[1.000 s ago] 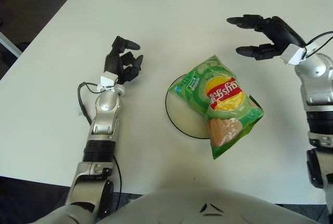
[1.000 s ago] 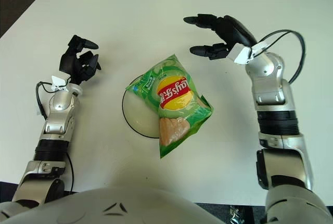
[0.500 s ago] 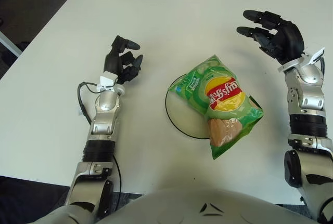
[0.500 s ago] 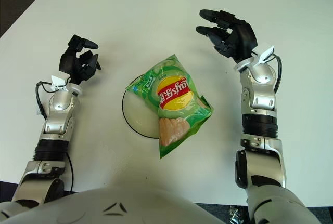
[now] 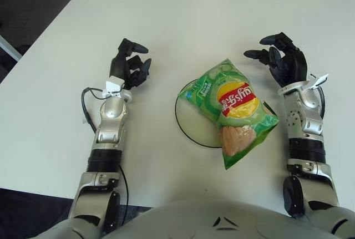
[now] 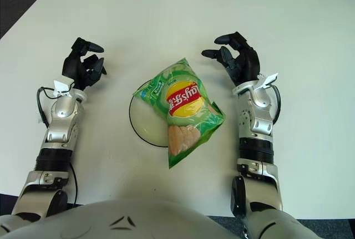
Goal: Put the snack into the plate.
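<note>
A green bag of chips [image 5: 233, 108] lies across the right part of a white plate with a black rim [image 5: 189, 121] in the middle of the table, its lower end hanging past the plate's edge. My right hand [image 5: 282, 63] is empty, fingers half curled, just right of the bag's top and apart from it. My left hand [image 5: 131, 65] rests on the table to the left of the plate, fingers relaxed, holding nothing.
The white table [image 5: 177, 23] reaches to a dark floor at the back and left. My body's grey front [image 5: 222, 219] fills the bottom edge. A thin black cable [image 5: 86, 103] loops beside my left wrist.
My right hand has drawn back from the far right, coming down and in beside the bag's top. The bag, the plate and my left hand have stayed put.
</note>
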`<act>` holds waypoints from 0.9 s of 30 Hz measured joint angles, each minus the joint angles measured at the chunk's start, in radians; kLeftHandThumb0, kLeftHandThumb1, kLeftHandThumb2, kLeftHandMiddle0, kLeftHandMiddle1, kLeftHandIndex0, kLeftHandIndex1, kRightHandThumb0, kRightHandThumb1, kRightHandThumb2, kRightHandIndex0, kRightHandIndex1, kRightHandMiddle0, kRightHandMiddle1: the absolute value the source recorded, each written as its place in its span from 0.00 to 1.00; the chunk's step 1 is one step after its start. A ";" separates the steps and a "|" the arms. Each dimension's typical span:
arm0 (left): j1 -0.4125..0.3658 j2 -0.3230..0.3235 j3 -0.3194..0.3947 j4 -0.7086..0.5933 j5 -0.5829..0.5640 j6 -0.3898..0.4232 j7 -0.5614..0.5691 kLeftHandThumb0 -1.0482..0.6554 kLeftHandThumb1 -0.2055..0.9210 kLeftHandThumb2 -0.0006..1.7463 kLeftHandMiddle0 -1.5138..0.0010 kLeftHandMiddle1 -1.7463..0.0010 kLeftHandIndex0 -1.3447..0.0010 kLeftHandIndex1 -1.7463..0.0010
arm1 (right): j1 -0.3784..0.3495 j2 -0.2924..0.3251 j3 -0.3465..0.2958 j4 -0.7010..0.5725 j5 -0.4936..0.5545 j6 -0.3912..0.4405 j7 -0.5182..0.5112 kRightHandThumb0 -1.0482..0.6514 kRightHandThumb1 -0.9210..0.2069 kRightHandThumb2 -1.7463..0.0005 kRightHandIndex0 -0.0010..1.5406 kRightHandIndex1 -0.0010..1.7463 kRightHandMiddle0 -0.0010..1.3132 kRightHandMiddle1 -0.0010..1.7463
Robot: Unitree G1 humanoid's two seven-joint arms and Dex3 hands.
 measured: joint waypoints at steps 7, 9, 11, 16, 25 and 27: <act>0.000 0.000 -0.001 0.000 0.000 0.000 0.000 0.41 1.00 0.21 0.41 0.00 0.73 0.09 | 0.020 0.003 0.024 -0.012 -0.011 -0.027 0.009 0.61 0.00 0.89 0.44 0.66 0.28 0.83; -0.001 0.000 -0.001 0.000 -0.001 0.000 0.000 0.41 1.00 0.21 0.41 0.00 0.73 0.09 | 0.026 0.001 0.030 -0.018 -0.012 -0.027 0.013 0.61 0.00 0.89 0.44 0.66 0.28 0.83; -0.002 -0.001 -0.001 0.000 -0.001 -0.001 0.000 0.41 1.00 0.21 0.41 0.00 0.73 0.09 | 0.030 0.000 0.037 -0.021 -0.015 -0.027 0.014 0.61 0.00 0.89 0.44 0.66 0.28 0.83; -0.004 -0.001 -0.001 0.000 -0.002 -0.001 0.000 0.41 1.00 0.21 0.41 0.00 0.73 0.09 | 0.038 -0.001 0.051 -0.024 -0.032 -0.032 0.011 0.61 0.00 0.89 0.44 0.67 0.28 0.83; -0.006 0.000 0.000 -0.002 -0.002 -0.001 0.000 0.41 1.00 0.21 0.41 0.00 0.73 0.09 | 0.062 0.015 0.086 -0.078 -0.101 -0.048 -0.086 0.61 0.19 0.64 0.39 0.82 0.27 0.86; -0.005 0.001 0.000 -0.003 -0.002 -0.001 0.000 0.41 1.00 0.21 0.40 0.00 0.73 0.09 | 0.070 0.025 0.095 -0.088 -0.149 -0.072 -0.144 0.61 0.33 0.45 0.37 0.93 0.24 0.94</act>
